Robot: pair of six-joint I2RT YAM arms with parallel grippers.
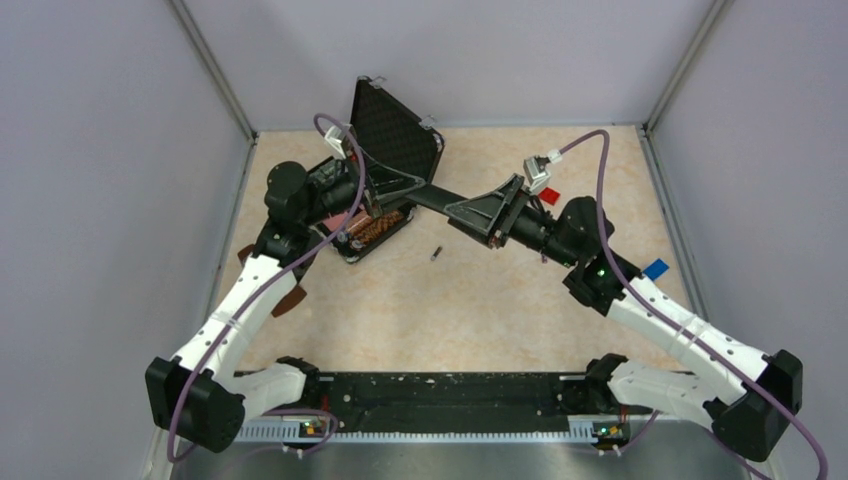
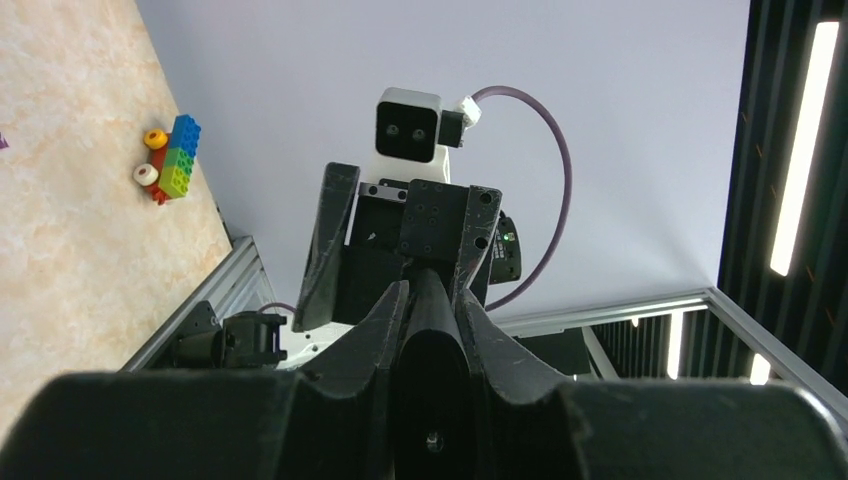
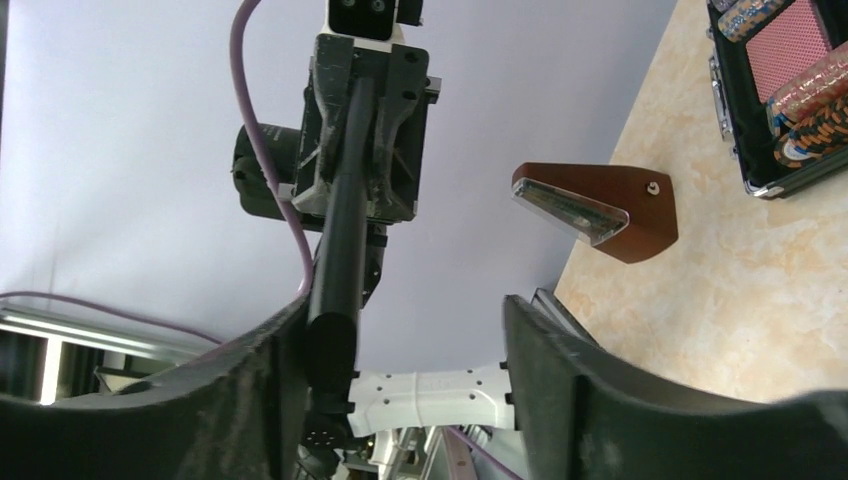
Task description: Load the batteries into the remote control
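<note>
The left claw [image 2: 432,305] is pressed together on one end of the slim black rectangular remote control [image 1: 437,197], pinching it between both fingers. The remote is held above the beige marbled table [image 1: 450,320], roughly level, bridging the space between the two arms near the middle of the workspace.

The right claw [image 3: 405,320] meets the remote's other end from the opposite side. Its fingers [image 3: 545,380] stand spread. In the right wrist view the remote lies along the inner face of one finger, while the other finger is well apart from it.

One small dark cylindrical battery [image 1: 436,253] lies on the table, just nearer the arm bases than the held remote and apart from both claws. A second battery cannot be made out.

Behind the left arm sits a black foam-lined case [image 1: 392,128] with its lid raised, and rows of striped poker chips [image 1: 377,230] fill its base. A brown wooden wedge [image 3: 610,212] rests on the table near the case.

A small red brick [image 1: 548,196] lies behind the right arm and a blue brick [image 1: 656,268] beside it. A stack of coloured toy bricks [image 2: 172,160] shows in the left wrist view, close to the wall.
</note>
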